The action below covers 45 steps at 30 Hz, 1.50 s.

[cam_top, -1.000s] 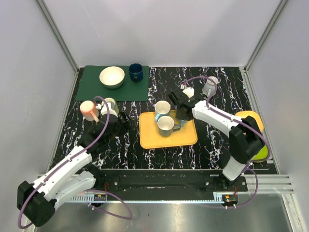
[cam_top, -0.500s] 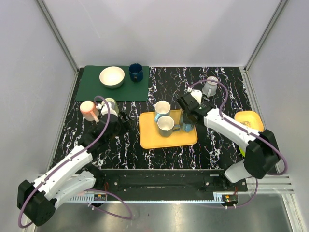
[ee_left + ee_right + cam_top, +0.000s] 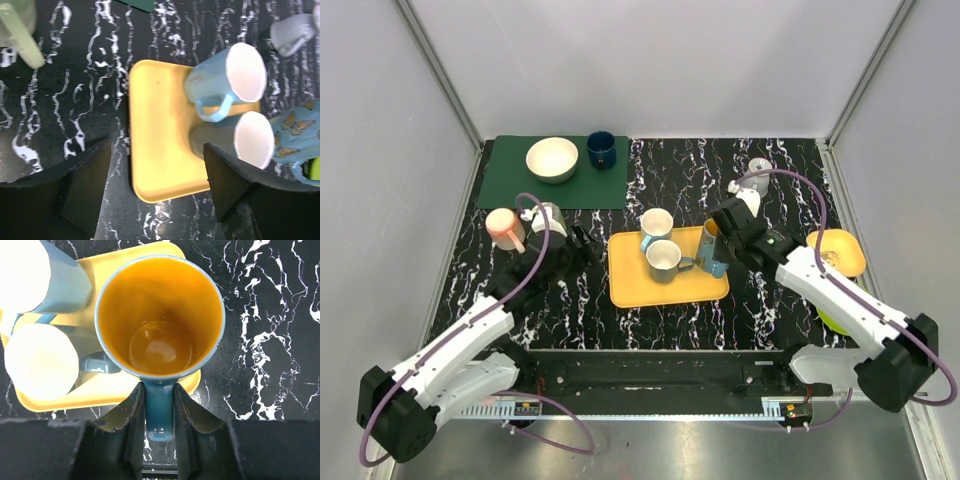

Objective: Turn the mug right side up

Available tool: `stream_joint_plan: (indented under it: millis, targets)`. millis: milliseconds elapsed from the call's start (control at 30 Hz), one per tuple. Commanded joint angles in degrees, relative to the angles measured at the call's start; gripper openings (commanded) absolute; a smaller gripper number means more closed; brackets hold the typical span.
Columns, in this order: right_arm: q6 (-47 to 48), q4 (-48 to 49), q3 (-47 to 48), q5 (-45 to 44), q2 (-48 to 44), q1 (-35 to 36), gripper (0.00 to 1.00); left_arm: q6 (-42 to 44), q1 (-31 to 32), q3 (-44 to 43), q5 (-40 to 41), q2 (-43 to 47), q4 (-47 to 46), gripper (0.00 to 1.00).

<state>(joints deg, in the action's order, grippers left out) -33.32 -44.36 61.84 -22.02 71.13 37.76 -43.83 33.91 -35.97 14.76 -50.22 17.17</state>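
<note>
My right gripper (image 3: 159,407) is clamped on the handle of the blue glazed mug with a butterfly pattern outside and an orange inside (image 3: 160,315). The two fingers (image 3: 134,415) press the handle from either side, close to where it joins the mug's wall. My wrist camera looks straight into the mug's open, empty mouth.

From above, the mug (image 3: 714,248) sits at the right edge of the flat yellow plastic tray (image 3: 630,278), steeply tilted. I cannot tell whether its base touches the tray. Two other mugs stand just beside it on the tray: a light blue mug with a white inside (image 3: 655,225) and a grey mug with a white inside (image 3: 663,260).

My left gripper (image 3: 157,165) hangs with its fingers spread and holds nothing, over the black white-veined table (image 3: 660,180) to the left of the tray.

I judge the mug to be ceramic: rigid, fairly heavy for its size, slick with glaze, and likely to chip or crack if it knocks its neighbours or drops. Held by the handle alone, its weight hangs off to one side and may make it swivel between my pads. A firm hold near the handle's root suits it best.
</note>
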Motion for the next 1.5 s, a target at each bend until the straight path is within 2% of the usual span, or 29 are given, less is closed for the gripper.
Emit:
stream_joint_plan:
  millis: [0, 67, 100, 133, 167, 200, 300, 400, 533, 567, 667, 767, 1033, 1167, 1233, 1467]
  targets:
    - [-1.83, 8.12, 0.12, 2.33, -8.89, -0.23, 0.0, -2.48, 0.1, 2.02, -6.13, 3.8, -14.65, 0.77]
    - [-2.97, 11.73, 0.12, 5.21, -13.81, -0.23, 0.0, -4.15, 0.19, 4.58, -13.57, 6.69, -22.4, 0.82]
    - [-3.59, 15.84, 0.12, 6.45, -15.22, -0.4, 0.0, -6.85, 0.1, 6.94, -16.23, 7.58, -30.53, 0.84]
    - [-4.12, 17.8, 0.21, 7.94, -17.15, -0.67, 0.0, -8.53, 0.19, 7.92, -18.09, 8.11, -34.1, 0.87]
    - [-5.51, 19.82, 0.38, 11.0, -17.86, -0.84, 0.0, -10.72, 0.19, 8.89, -22.19, 8.2, -38.13, 0.9]
    - [-6.22, 22.8, 1.17, 12.25, -18.22, -1.19, 0.0, -15.18, 0.19, 10.81, -23.97, 7.94, -46.18, 0.93]
    - [-9.56, 28.16, 2.05, 17.44, -18.22, -1.46, 0.0, -21.79, 0.89, 12.41, -29.26, 5.31, -57.02, 0.95]
    - [-12.64, 32.73, 1.97, 20.87, -18.84, -1.46, 0.0, -23.31, 3.17, 11.28, -30.24, 4.07, -59.7, 0.97]
    - [-16.59, 42.58, -1.01, 28.5, -20.33, -1.55, 0.0, -20.86, 8.09, 8.72, -27.61, 2.59, -63.13, 0.99]
    - [-19.21, 49.13, -3.2, 29.66, -20.42, -1.55, 0.0, -19.55, 9.84, 7.15, -27.34, 0.67, -64.53, 0.99]
    - [-22.83, 54.45, -4.01, 32.65, -19.9, -1.55, 0.0, -19.18, 11.79, 4.95, -27.6, -4.0, -68.91, 0.99]
    - [-23.46, 54.91, -3.49, 33.88, -19.1, -1.46, 0.0, -20.23, 13.02, 4.59, -27.33, -8.31, -75.77, 0.99]
    - [-23.63, 55.0, -2.69, 35.99, -19.8, -1.55, 0.0, -20.5, 13.55, -0.6, -26.37, -17.18, -78.33, 0.99]
    - [-24.77, 55.61, -3.65, 37.49, -19.98, -1.46, 0.0, -22.34, 13.55, -0.77, -24.43, -19.83, -88.42, 0.99]
    - [-24.77, 55.61, -4.27, 37.84, -20.59, -1.46, 0.0, -22.44, 13.55, -2.35, -25.13, -20.79, -88.98, 0.99]
    - [-22.94, 53.78, -5.6, 38.63, -22.0, -1.46, 0.0, -22.61, 13.37, -7.54, -27.51, -22.91, -90.46, 0.84]
